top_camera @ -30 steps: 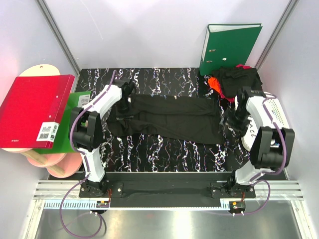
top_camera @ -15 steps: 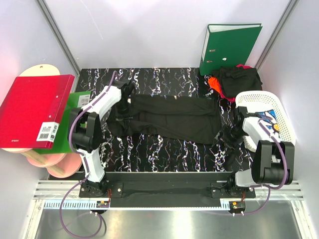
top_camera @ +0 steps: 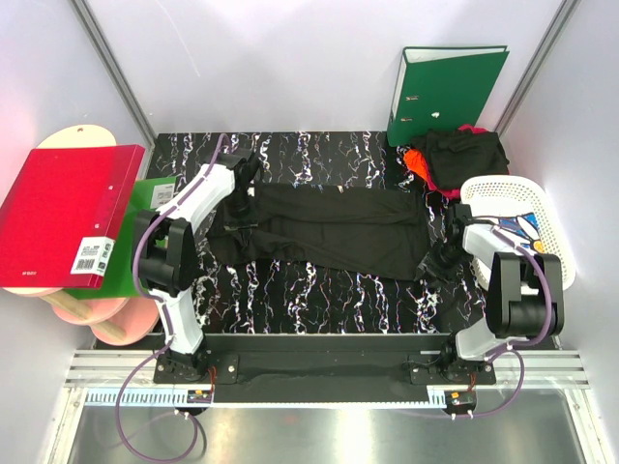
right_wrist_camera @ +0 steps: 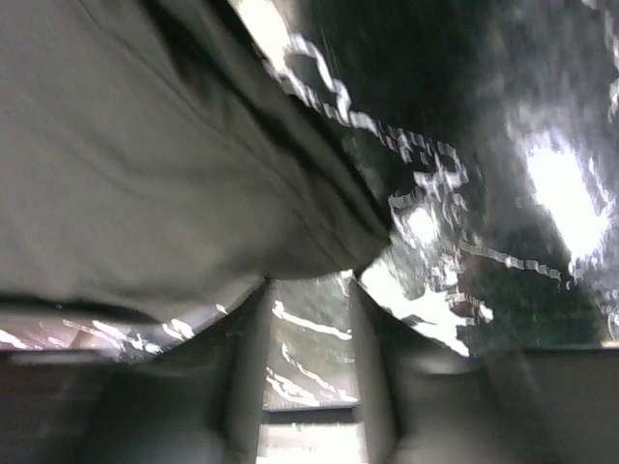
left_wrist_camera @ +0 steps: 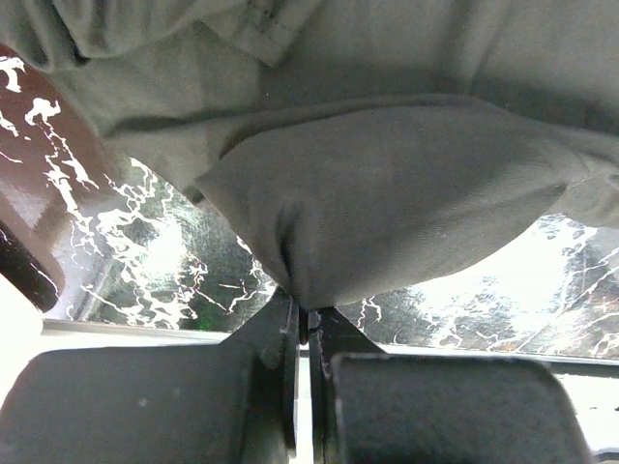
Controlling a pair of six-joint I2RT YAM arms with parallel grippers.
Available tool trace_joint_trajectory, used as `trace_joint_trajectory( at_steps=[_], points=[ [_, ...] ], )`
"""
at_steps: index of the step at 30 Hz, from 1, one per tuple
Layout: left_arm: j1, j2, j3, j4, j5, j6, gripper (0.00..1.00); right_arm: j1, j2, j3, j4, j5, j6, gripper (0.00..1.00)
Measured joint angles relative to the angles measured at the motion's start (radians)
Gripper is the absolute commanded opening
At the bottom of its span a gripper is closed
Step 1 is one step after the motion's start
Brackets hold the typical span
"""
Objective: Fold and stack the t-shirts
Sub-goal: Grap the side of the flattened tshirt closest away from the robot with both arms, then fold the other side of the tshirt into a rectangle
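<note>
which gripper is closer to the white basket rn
Right. The right gripper is just off the left rim of the basket, at the right end of the black t-shirt. The left gripper is shut on its opposite, left end, far from the basket.

We can't read a single line here. Far out to the left of the left pincer (top_camera: 244, 166), the red binder (top_camera: 68, 215) carries a white sticker (top_camera: 92, 255) with a barcode and small print, too small for us to make out. Nearer that pincer, also on its left, a white label (top_camera: 162, 194) sits on the green folder (top_camera: 128, 263), and its print is just as tiny. Beyond the right pincer (top_camera: 443, 253), the green binder (top_camera: 445, 92) shows small pale marks (top_camera: 407, 118) on its spine, nothing legible. Just right of that pincer, a blue and white print (top_camera: 520, 228) shows in the basket (top_camera: 503, 184), but we can make out no letters. The wrist views give us no lettering.
</note>
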Motion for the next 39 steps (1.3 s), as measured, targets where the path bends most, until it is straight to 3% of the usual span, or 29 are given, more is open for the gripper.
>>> trace_joint_trajectory(
  at_steps=[8,27,31,39],
  points=[
    [0.002,0.000,0.018,-0.014,-0.001,0.003,0.00,0.008,0.075,0.055,0.006,0.001,-0.013,0.01],
    [0.043,-0.026,0.038,-0.045,-0.058,-0.021,0.00,-0.005,-0.007,0.247,-0.073,0.029,-0.043,0.00],
    [0.058,0.002,0.142,-0.061,-0.070,-0.028,0.00,-0.005,0.024,0.304,-0.084,0.031,-0.062,0.00],
    [0.065,0.167,0.427,-0.079,-0.101,-0.047,0.00,-0.005,0.241,0.446,-0.089,0.027,-0.107,0.00]
  ],
)
